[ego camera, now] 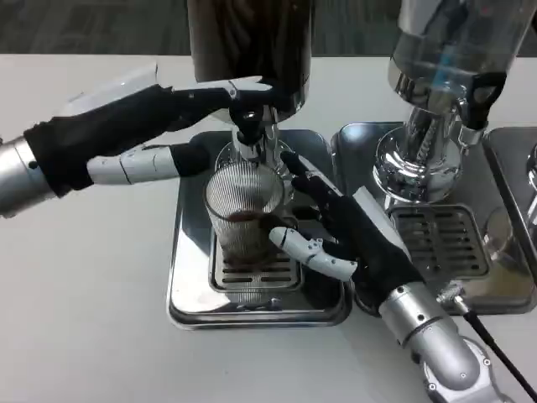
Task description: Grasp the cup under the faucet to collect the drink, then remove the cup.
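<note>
The cup point(244, 220) stands on the drip tray point(189, 285) under the faucet point(247, 134), between the left hand point(134, 126) behind-left and the right hand point(352, 235) at its right.

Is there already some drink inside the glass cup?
Yes, a dark liquid sits in the bottom of the ribbed cup standing under the faucet.

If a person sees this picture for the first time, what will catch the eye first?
First the ribbed clear cup with dark drink, standing on the drip tray under the faucet. The right hand holds its side, and the left hand reaches to the faucet.
</note>
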{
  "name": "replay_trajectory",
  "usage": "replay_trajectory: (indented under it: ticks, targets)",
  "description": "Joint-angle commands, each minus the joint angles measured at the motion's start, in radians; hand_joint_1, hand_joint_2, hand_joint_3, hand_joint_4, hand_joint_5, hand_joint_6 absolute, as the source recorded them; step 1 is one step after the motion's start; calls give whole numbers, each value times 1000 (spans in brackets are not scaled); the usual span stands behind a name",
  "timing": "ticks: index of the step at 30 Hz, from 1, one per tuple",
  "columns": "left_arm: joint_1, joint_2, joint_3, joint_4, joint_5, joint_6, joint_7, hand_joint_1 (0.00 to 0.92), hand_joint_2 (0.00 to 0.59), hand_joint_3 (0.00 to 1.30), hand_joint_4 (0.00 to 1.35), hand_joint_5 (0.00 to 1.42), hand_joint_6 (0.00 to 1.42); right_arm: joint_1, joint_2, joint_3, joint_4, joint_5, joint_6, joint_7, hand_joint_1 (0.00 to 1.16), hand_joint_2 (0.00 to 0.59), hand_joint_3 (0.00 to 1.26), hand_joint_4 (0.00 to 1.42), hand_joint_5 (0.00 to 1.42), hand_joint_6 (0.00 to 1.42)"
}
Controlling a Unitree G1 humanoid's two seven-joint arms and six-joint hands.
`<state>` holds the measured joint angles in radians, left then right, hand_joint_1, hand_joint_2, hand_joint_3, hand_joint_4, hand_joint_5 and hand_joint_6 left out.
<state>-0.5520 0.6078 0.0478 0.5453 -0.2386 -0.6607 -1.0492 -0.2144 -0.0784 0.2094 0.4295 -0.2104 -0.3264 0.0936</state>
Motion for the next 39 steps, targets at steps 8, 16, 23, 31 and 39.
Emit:
replay_trajectory:
  ticks: [8, 16, 23, 31, 39]
  targets:
    - [-30, -7, 73, 108, -30, -4, 29, 0, 87, 186, 54, 51, 62, -16, 15, 1, 26, -8, -40, -23, 517, 246, 65, 40, 50, 194]
    - [-59, -35, 111, 175, -86, 31, 7, 0, 85, 186, 53, 53, 69, -14, 16, -1, 31, -7, -40, -27, 517, 246, 66, 41, 50, 196]
    - [-51, -37, 126, 168, -115, 46, -2, 0, 80, 184, 52, 59, 72, -12, 14, 5, 23, -13, -42, -28, 517, 246, 66, 37, 50, 196]
    - [-6, -27, 165, 111, -133, 39, 7, 0, 81, 183, 74, 73, 97, -1, 11, 6, 10, -19, -40, -33, 516, 246, 66, 34, 50, 197]
    - [109, -11, 244, 42, -150, 36, 49, 0, 85, 252, 224, 255, 282, 11, 12, 5, -3, -11, -36, -29, 516, 246, 65, 32, 50, 180]
